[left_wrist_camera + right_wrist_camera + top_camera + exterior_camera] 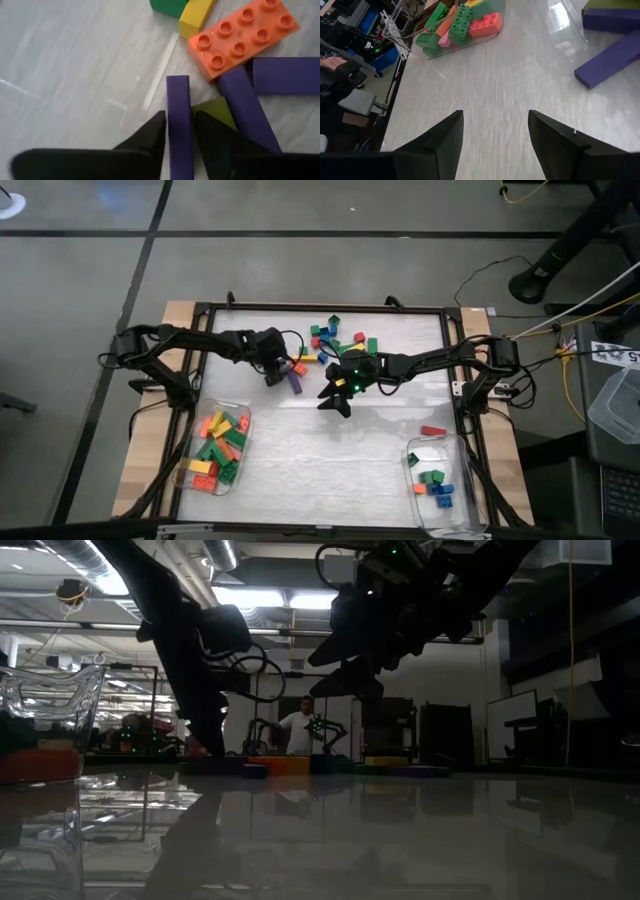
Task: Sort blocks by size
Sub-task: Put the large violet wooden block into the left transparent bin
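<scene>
Left end effector (179, 131) clamped on a long purple plastic brick (178, 107); lift straight up, clear of neighbouring bricks. Right end effector (495, 131) waits, fingers apart.

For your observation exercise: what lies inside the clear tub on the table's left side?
The left tub holds a heap of long bricks in green, yellow, red, orange and pink. Those on top show clearly; any beneath the heap are covered and cannot be counted.
</scene>
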Robot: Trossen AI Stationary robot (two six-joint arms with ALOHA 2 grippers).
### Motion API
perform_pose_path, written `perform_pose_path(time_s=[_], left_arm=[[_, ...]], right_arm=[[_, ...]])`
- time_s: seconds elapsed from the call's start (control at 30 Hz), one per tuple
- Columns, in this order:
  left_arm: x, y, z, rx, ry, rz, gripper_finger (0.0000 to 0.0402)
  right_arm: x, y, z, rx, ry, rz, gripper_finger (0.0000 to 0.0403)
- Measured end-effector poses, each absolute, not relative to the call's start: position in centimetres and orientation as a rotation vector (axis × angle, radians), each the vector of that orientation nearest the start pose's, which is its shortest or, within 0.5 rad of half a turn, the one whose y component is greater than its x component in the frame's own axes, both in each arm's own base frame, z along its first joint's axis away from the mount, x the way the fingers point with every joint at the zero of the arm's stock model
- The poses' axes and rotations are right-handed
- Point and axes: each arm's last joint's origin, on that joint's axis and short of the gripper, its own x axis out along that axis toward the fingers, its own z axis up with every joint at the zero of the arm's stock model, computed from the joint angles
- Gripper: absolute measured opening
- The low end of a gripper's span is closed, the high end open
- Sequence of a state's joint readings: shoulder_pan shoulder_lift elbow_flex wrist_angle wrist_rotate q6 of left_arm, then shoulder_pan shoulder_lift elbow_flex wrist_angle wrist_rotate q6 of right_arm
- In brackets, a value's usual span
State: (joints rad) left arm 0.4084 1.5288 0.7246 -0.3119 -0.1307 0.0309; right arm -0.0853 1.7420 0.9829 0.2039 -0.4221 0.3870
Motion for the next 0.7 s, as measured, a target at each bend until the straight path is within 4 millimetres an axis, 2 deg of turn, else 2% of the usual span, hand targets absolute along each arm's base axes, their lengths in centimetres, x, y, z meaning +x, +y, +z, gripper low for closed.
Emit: perform_pose_path(time_s=[0.17, 0.4, 0.53, 0.7], left_arm=[[24.1, 10.8, 14.6, -0.126, 1.129, 0.466, 0.0028], [24.4, 11.0, 15.4, -0.138, 1.144, 0.469, 0.0034], [24.8, 11.0, 18.2, -0.138, 1.117, 0.460, 0.0029], [23.9, 10.1, 22.5, -0.232, 1.120, 0.390, 0.0029]], right_arm=[[36.4, -1.9, 18.9, 0.513, 0.600, 0.218, 0.0221], [36.3, -1.9, 18.8, 0.514, 0.605, 0.215, 0.0221], [36.3, -1.9, 18.8, 0.514, 0.605, 0.215, 0.0221], [36.4, -2.0, 18.8, 0.504, 0.599, 0.179, 0.0221]])
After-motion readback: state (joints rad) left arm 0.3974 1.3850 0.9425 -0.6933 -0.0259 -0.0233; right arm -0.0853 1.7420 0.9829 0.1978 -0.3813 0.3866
